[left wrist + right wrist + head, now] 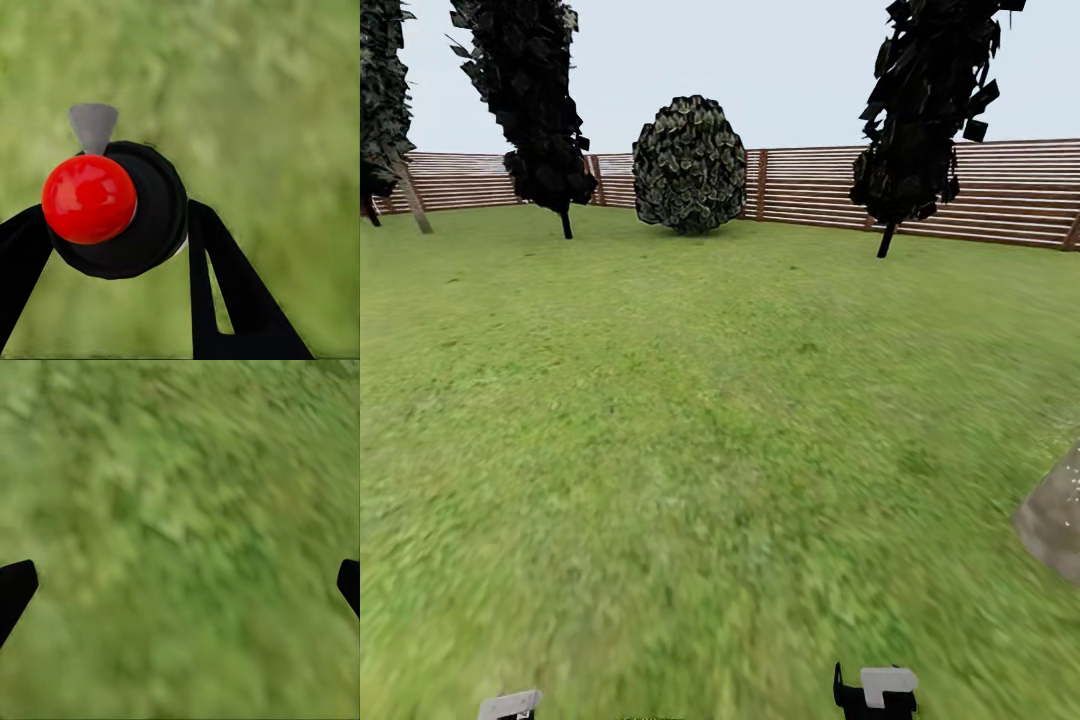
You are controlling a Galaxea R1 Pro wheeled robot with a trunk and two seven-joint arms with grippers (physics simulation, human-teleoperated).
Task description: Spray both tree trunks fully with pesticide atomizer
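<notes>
A: Item one, the sprayer (112, 210). Where is it?

B: Clamped in the left gripper (120, 247), over the grass (262, 112). In the left wrist view the black fingers (225, 292) stand either side of its round black body, red knob toward the camera, grey nozzle (93, 126) beyond the knob. So pickup looks done.

A: Item two, the right gripper (180, 585)?

B: Jaws wide apart, nothing between them but lawn (only the two dark fingertips show at the frame edges).

A: Item three, the trunk to be sprayed?

B: A mottled grey-tan trunk (1055, 520) cuts in at the right edge of the head view, near the robot, with a few white specks (1074, 488) on it. It looks like one of the two thick ones, probably partly treated.

A: Other stock?

B: Past the trunk, along the slatted fence (980, 190): a round bush (690, 165) and thin-stemmed dark trees (535, 110) (not the targets, I judge).

A: Handling note for the step in hand?

B: I would turn the base toward that trunk until it sits centred ahead, then bring the nozzle to face the bark. Keep the grip firm on the black body. Sweep slowly up and down, and shift around the trunk, since one side alone likely won't count as fully covered. The second thick tree must be located after.
</notes>
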